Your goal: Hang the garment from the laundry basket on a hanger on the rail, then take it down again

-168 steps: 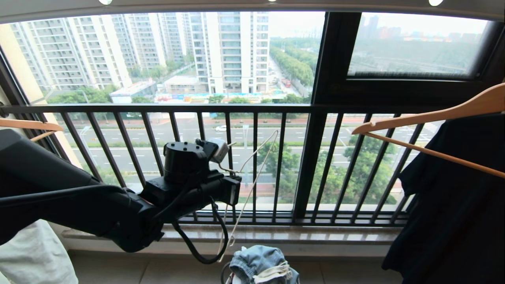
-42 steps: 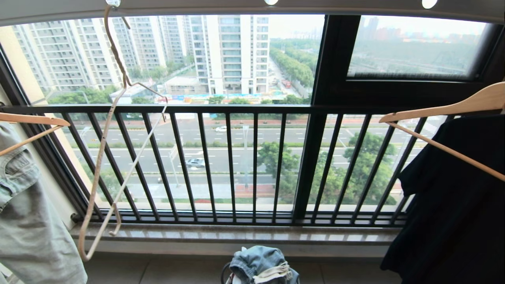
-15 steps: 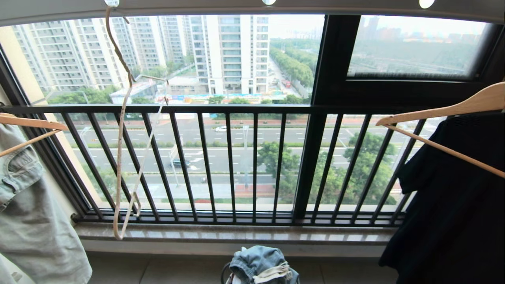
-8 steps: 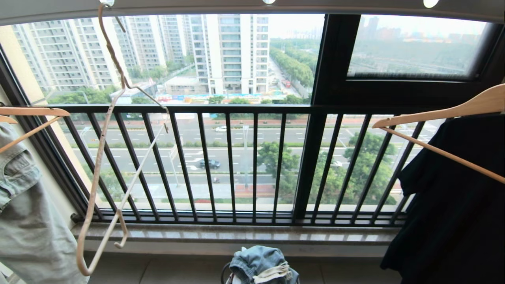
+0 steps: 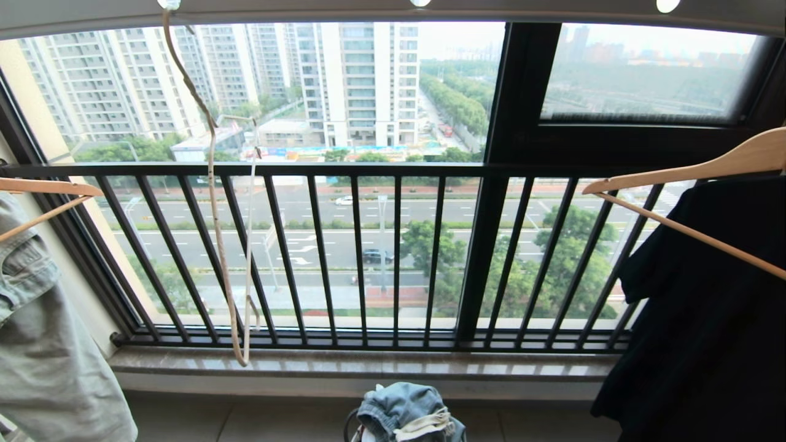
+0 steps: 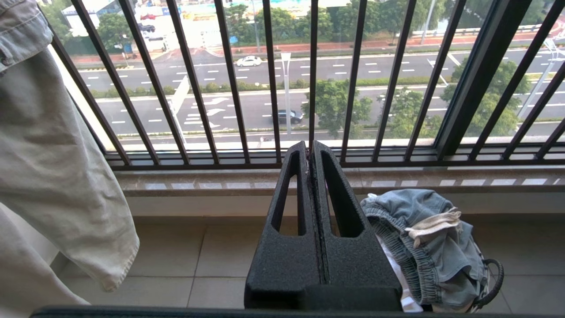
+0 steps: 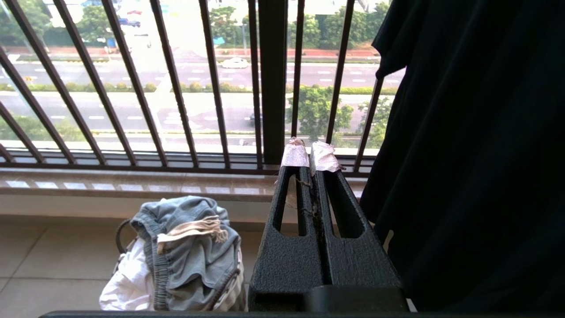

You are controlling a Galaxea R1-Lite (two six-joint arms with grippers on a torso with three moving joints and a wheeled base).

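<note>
- Because the head view crops the top, only a strip of the grey rail [image 5: 393, 8] shows, and where the cream wire hanger [image 5: 212, 184] hooks into it is hard to make out.
- The denim shorts [image 5: 405, 412] lie heaped in the laundry basket [image 6: 493, 282] on the floor by the windowsill; the basket is mostly buried.
- Left gripper [image 6: 310, 148]: jaws pressed together, empty.
- Right gripper [image 7: 310, 152]: jaws pressed together, empty, beside the black shirt [image 7: 476, 154].

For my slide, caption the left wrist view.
Left gripper, jaws shut, above denim shorts heaped in the basket.
</note>
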